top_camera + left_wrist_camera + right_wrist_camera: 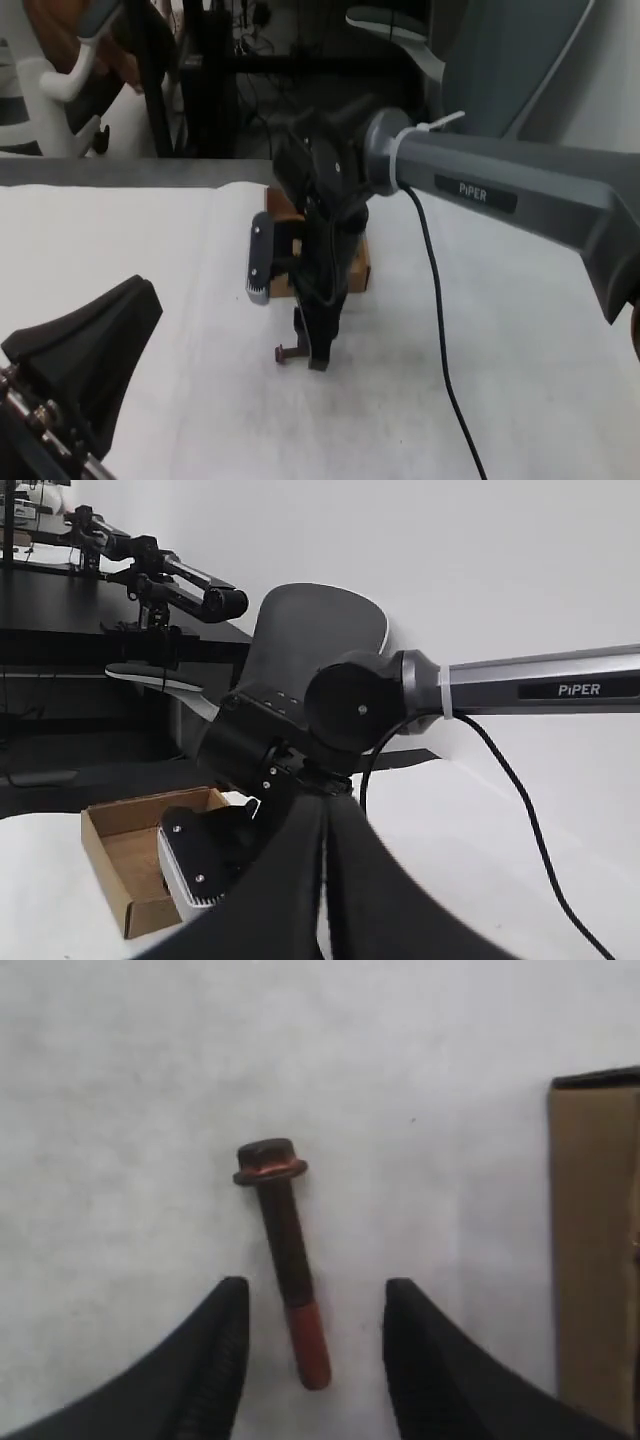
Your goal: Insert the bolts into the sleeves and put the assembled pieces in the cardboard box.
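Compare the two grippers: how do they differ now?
The right gripper is open, straddling the bolt; the left gripper is shut, empty. The right points down at the bench beside the box; the left sits apart from it, aimed across the bench. Both are black.

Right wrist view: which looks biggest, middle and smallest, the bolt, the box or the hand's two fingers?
1. Cardboard box and fingers: can't rank; both are cut off, and the fingers sit nearest the camera.
2. Bolt: smallest.
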Controlling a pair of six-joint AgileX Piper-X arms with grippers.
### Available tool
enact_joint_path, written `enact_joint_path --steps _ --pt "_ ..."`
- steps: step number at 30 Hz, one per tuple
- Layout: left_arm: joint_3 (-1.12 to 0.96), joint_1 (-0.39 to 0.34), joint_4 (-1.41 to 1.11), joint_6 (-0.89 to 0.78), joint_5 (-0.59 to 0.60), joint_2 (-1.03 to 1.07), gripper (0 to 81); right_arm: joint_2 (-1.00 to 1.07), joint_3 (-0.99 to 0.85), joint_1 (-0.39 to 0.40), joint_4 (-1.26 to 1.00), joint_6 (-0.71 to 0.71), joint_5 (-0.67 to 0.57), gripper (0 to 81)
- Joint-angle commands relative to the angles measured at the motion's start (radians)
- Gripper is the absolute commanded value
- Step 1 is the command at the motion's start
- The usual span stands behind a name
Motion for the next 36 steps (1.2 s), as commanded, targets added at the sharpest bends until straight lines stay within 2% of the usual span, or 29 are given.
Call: enact_joint_path --steps 1,19,21,22,24,30,36 --pt "-0.003 -0.004 -0.013 0.004 0.0 -0.009 1.8 -0.005 0.012 0.002 -0.016 0.014 -0.009 41.6" --pt "-0.003 -0.004 -0.01 0.004 0.024 -0.009 1.8 0.076 0.001 0.053 -0.053 0.052 -0.006 40.3" --pt "-0.003 -0.004 -0.008 0.004 0.024 -0.009 1.8 0.076 -0.002 0.057 -0.052 0.052 -0.008 32.8" --pt "-0.003 -0.004 -0.004 0.004 0.024 -0.009 1.8 0.076 -0.002 0.061 -0.052 0.05 -0.009 25.3" --pt "-0.003 -0.004 0.006 0.004 0.024 -0.009 1.8 0.076 -0.002 0.067 -0.052 0.049 0.006 1.5" --pt "-0.003 -0.004 0.043 0.004 0.059 -0.009 1.8 0.06 -0.014 0.066 -0.003 0.06 0.212 0.6" --pt "-0.003 -0.004 0.058 0.004 0.061 -0.009 1.8 -0.074 -0.021 0.023 -0.002 0.247 0.23 0.6"
